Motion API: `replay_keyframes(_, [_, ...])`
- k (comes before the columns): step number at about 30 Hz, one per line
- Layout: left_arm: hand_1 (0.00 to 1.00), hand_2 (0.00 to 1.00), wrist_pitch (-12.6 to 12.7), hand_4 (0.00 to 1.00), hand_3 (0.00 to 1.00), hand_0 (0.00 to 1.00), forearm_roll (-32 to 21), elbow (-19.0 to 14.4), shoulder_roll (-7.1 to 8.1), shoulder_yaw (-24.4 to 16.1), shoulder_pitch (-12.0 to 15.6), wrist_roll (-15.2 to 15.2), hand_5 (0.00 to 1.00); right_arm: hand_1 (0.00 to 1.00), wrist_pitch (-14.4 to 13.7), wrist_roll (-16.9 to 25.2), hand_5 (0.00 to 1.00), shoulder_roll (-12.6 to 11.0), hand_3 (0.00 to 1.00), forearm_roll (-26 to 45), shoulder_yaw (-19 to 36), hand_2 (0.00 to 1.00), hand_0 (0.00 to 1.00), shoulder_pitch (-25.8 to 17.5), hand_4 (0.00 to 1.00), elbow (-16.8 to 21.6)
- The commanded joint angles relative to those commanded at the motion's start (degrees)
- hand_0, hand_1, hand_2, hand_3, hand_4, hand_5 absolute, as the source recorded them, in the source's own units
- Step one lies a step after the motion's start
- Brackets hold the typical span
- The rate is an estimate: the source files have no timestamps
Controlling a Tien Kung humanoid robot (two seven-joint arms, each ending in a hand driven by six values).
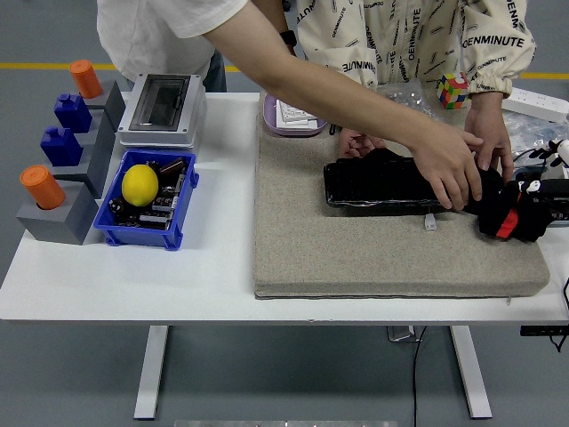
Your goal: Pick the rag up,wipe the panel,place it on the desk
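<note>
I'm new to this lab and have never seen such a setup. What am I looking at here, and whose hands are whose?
This is one picture from a camera high on a humanoid robot, looking down over a white table. The robot's own right hand comes in at the right edge, by a black plush toy with a red patch, over a beige felt mat; whether it grips anything I cannot tell. Its left arm is out of view.

The bare hands belong to people at the far side. One person in a white shirt reaches a long arm across, hand on the right end of a flat glossy black panel. A person in a patterned cream jacket has hands behind it.

Left of the mat: a blue bin with a yellow ball, a grey electrical box, and grey blocks with orange and blue pegs.
</note>
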Motion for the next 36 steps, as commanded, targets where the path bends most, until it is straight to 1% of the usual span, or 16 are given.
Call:
replay_keyframes(9, [0.691,0.733,0.03,0.593,0.565,0.643,0.14,0.0,0.01,-0.22,0.19,0.08,0.465,0.645,0.13,-0.35,0.638,-0.27,0.717,0.03,-0.25,0.735,0.71,-0.54,0.998,0.68])
replay_keyframes(11, [0.691,0.733,0.03,0.593,0.565,0.643,0.15,0.0,0.01,-0.27,0.15,0.08,0.465,0.645,0.42,-0.93,0.638,-0.69,0.717,0.08,-0.57,0.735,0.71,-0.85,0.998,1.64])
replay_keyframes(18, [0.691,0.733,0.01,0.593,0.565,0.643,0.29,0.0,0.15,-0.45,0.12,0.02,0.465,0.643,1.66,-3.34,0.639,-2.81,0.716,0.48,-1.3,0.735,0.699,-2.93,0.998,6.76])
replay_keyframes(23, [0.691,0.733,0.01,0.593,0.566,0.643,0.44,0.0,0.19,-0.68,0.26,-0.04,0.465,0.642,2.29,-4.2,0.639,-3.9,0.717,0.57,-0.99,0.733,0.701,-4.78,0.998,9.25])
replay_keyframes(30, [0.691,0.733,-0.02,0.593,0.565,0.643,0.47,0.0,0.11,-0.72,0.3,-0.09,0.465,0.645,3.13,-4.82,0.64,-4.56,0.717,0.49,-0.36,0.734,0.703,-6.18,0.998,9.89])
replay_keyframes(36, [0.691,0.732,-0.03,0.593,0.565,0.643,0.54,0.0,0.2,-0.8,0.26,-0.17,0.465,0.647,3.37,-4.9,0.641,-4.31,0.718,0.45,-0.2,0.735,0.702,-6.6,0.998,9.58])
